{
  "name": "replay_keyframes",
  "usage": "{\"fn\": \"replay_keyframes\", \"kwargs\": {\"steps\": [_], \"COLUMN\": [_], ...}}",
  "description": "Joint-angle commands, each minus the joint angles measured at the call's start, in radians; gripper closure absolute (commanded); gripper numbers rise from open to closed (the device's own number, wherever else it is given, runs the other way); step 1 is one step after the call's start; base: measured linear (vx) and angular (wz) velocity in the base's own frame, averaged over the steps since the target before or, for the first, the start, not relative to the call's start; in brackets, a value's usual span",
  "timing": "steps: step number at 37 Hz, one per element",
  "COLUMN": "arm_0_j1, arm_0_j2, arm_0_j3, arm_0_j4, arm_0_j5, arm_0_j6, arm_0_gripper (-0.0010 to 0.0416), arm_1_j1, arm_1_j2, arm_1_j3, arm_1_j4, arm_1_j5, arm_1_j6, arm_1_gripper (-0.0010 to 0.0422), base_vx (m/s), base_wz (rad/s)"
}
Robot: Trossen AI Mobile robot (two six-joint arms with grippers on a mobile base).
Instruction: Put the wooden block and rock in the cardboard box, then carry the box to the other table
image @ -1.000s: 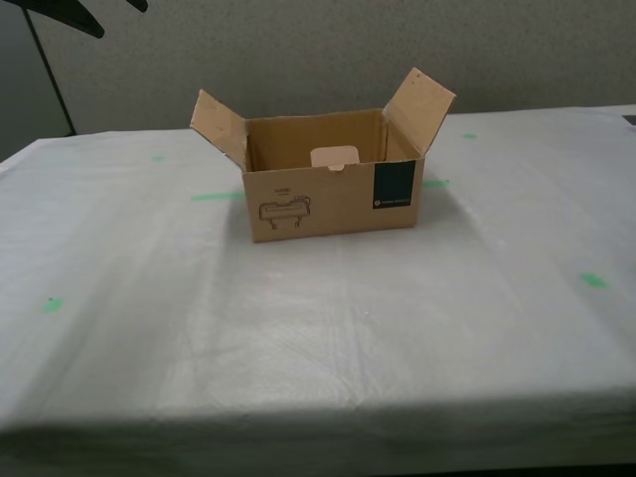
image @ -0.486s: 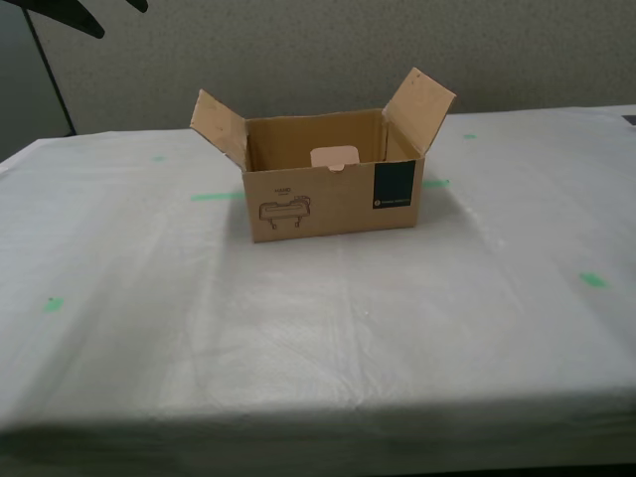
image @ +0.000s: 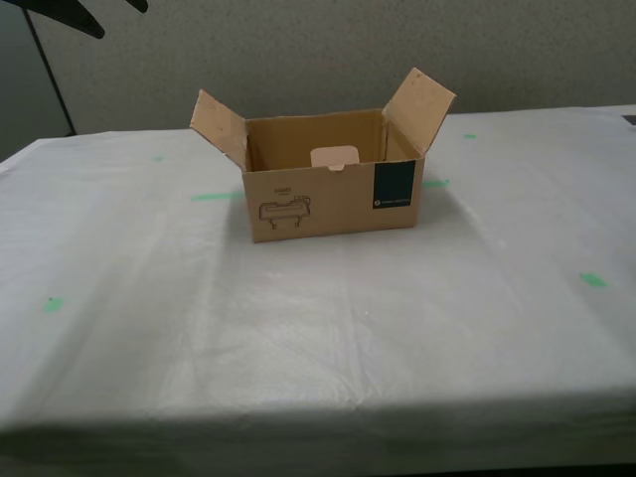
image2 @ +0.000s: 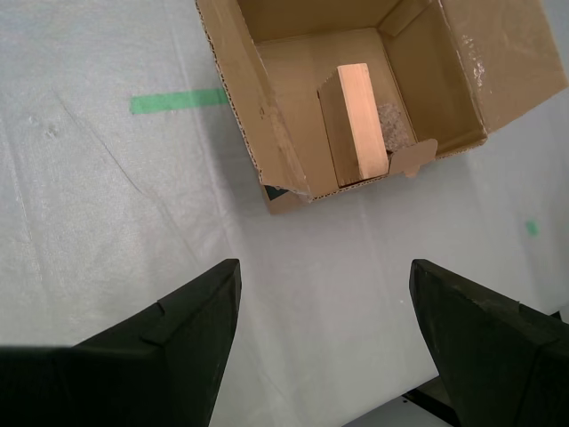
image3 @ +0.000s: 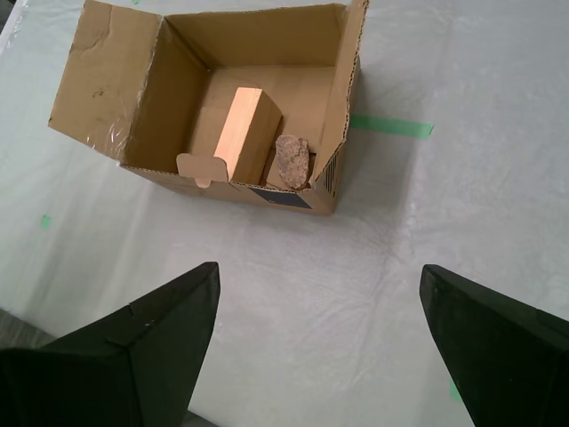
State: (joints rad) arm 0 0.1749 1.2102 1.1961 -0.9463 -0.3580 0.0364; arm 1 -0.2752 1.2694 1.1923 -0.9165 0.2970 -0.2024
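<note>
The cardboard box (image: 333,204) stands open on the white-cloth table (image: 318,318), flaps spread, drawing and teal label facing the exterior camera. Inside it the wooden block (image3: 245,133) lies on the box floor, and the rock (image3: 292,160) rests beside it against a side wall. From the other wrist view the wooden block (image2: 356,123) and a bit of the rock (image2: 394,124) show inside the cardboard box (image2: 267,116). My first gripper (image3: 320,307) hangs open above the cloth, apart from the box. My second gripper (image2: 324,302) is open too, clear of the box. Only one arm's gripper fingertips show in the exterior view.
Green tape marks dot the cloth (image: 217,196), (image: 592,280), (image: 52,304). The table's front edge (image: 318,422) runs across the exterior view's lower part. A grey wall stands behind, with a dark stand (image: 50,70) at the exterior view's left.
</note>
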Motion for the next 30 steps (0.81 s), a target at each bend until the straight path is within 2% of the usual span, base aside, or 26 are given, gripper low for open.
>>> {"fn": "replay_keyframes", "kwargs": {"steps": [1, 12, 26, 30], "arm_0_j1": [0.001, 0.002, 0.003, 0.003], "arm_0_j2": [0.000, 0.000, 0.000, 0.000], "arm_0_j3": [0.001, 0.001, 0.001, 0.001], "arm_0_j4": [-0.002, -0.005, -0.006, -0.008], "arm_0_j5": [0.000, 0.000, 0.000, 0.000], "arm_0_j6": [-0.002, -0.003, -0.003, -0.003], "arm_0_gripper": [0.0092, 0.0086, 0.0027, 0.0020], "arm_1_j1": [-0.001, -0.001, -0.001, -0.001], "arm_1_j2": [0.000, 0.000, 0.000, 0.000], "arm_1_j3": [0.001, 0.001, 0.001, 0.001], "arm_1_j4": [-0.002, -0.002, -0.009, -0.028], "arm_1_j5": [0.004, 0.004, 0.004, 0.003], "arm_1_j6": [0.000, 0.000, 0.000, 0.002], "arm_1_gripper": [0.0156, 0.0156, 0.0155, 0.0142], "base_vx": [0.000, 0.000, 0.000, 0.000], "base_wz": [0.000, 0.000, 0.000, 0.000]}}
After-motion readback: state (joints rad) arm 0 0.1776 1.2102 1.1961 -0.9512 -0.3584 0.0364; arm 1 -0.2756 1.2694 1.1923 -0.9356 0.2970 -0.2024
